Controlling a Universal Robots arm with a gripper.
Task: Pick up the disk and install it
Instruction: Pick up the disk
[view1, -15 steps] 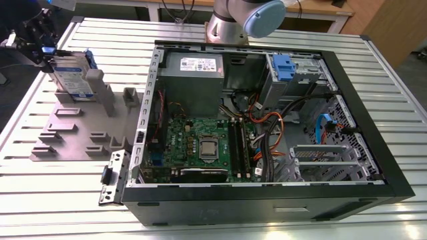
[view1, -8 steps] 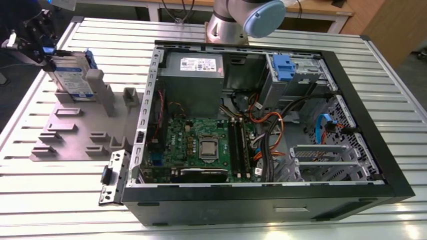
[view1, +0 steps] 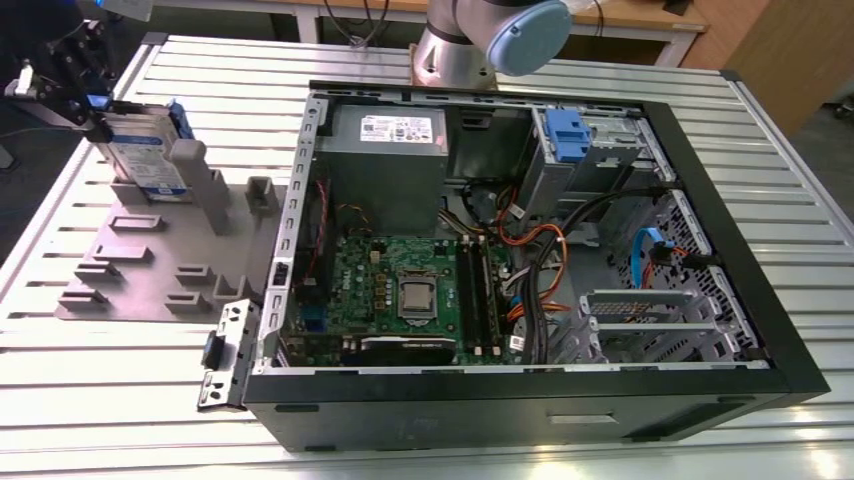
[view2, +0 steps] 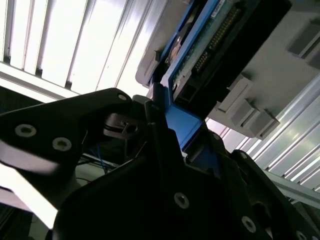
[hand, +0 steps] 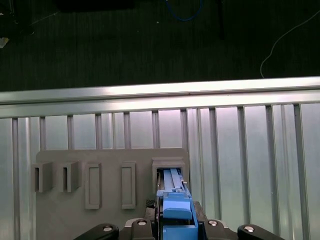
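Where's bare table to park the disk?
Bare ribbed table lies between the grey slotted fixture plate and the near edge at the exterior view's left, plus a strip right of the open black computer case. Cables crowd its inside; the gripper holds the blue-framed silver disk at the plate.

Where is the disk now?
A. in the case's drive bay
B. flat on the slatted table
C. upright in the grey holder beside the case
C: the disk stands upright in the grey holder, outside the computer case.
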